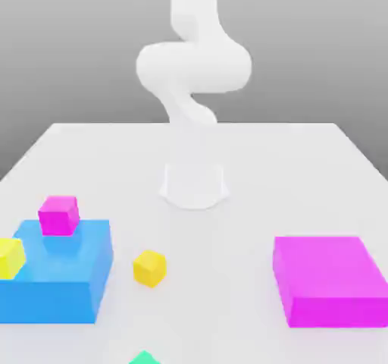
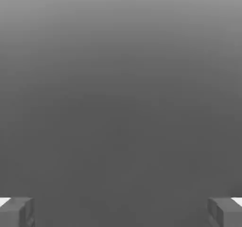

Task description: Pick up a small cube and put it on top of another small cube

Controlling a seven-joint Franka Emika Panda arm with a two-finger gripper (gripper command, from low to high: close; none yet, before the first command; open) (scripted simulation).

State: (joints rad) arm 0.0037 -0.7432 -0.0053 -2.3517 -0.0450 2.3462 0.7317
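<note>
Lower left of exterior view: lemon cube point(image 1: 10, 256) at blue block point(image 1: 57, 275) edge, magenta cube point(image 1: 58, 214) atop, likely stacking targets. Golden small cube point(image 1: 149, 268) lower centre-left, alone on table point(image 1: 227, 150), free for picking. Magenta block point(image 1: 327, 279) lower right. Gripper point(image 2: 121, 213) spread fully, holding nothing, 2 fingertips point(image 2: 16, 212) at frame edges.

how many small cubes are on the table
3 in full view: a golden small cube on the table, a magenta one on top of the blue block, a paler lemon-yellow one at the block's edge. A green shape at the frame's bottom may be a fourth.
</note>
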